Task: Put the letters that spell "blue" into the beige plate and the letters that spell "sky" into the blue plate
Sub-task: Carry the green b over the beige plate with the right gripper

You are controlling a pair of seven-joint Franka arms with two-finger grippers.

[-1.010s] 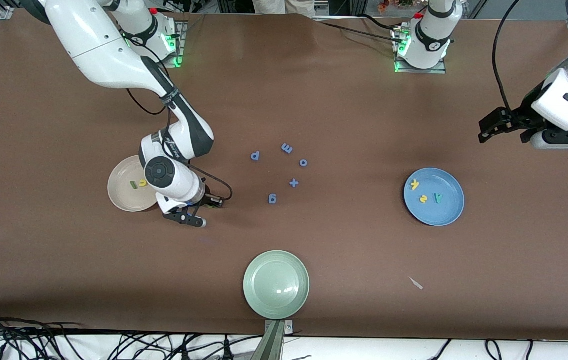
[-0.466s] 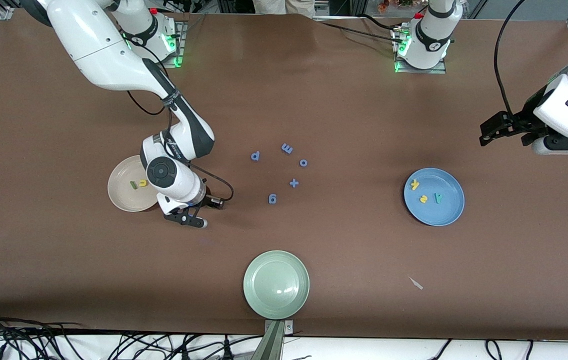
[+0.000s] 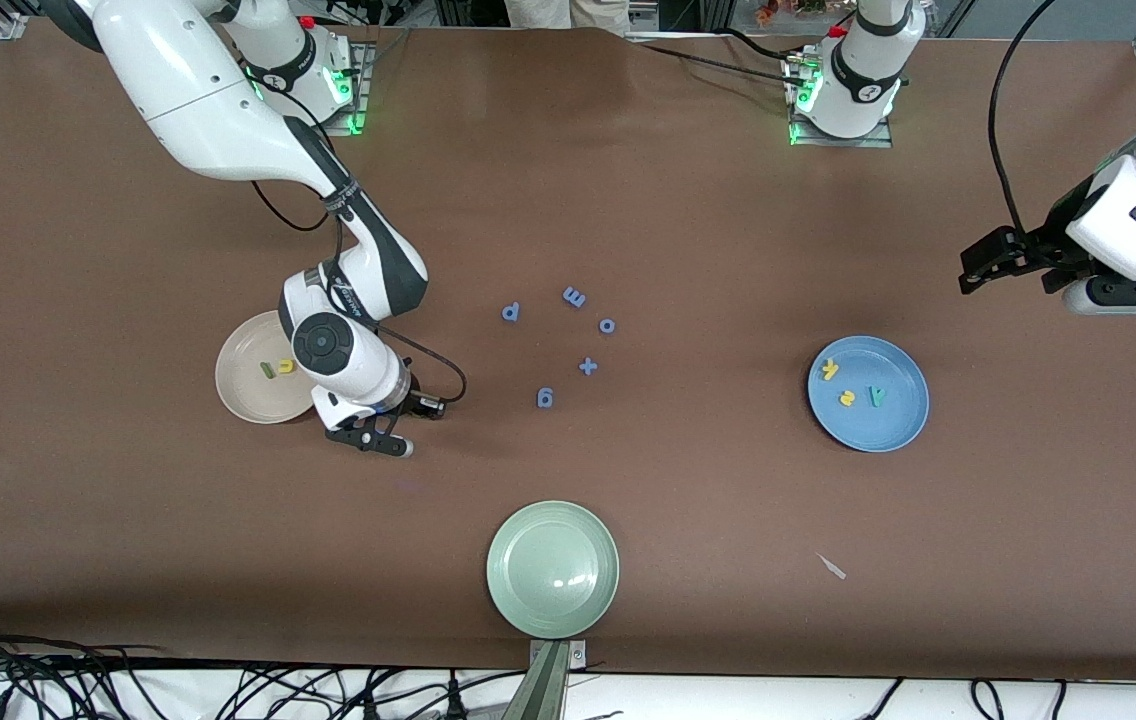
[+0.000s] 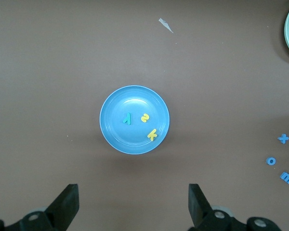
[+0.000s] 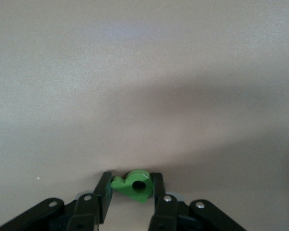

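Observation:
My right gripper (image 3: 380, 440) is down at the table just beside the beige plate (image 3: 240, 388), on the side toward the middle of the table. It is shut on a green b (image 5: 133, 185), with one finger against the stem and the other against the round part. On the beige plate lie a yellow u (image 3: 285, 366) and a dark green l (image 3: 268, 371). The blue plate (image 3: 893, 425) holds a yellow k (image 3: 830, 369), a yellow s (image 3: 846, 398) and a teal y (image 3: 875, 396). My left gripper (image 3: 970, 270) waits open and empty, up over bare table near the blue plate (image 4: 113, 137).
Several blue-purple letters (image 3: 573, 297) lie scattered mid-table between the two plates. A pale green plate (image 3: 552, 568) sits near the table's front edge. A small white scrap (image 3: 832, 567) lies on the table nearer the camera than the blue plate.
The right gripper's fingers have closed in around the green b while staying at the same spot. The left arm has drifted slightly toward its own end of the table.

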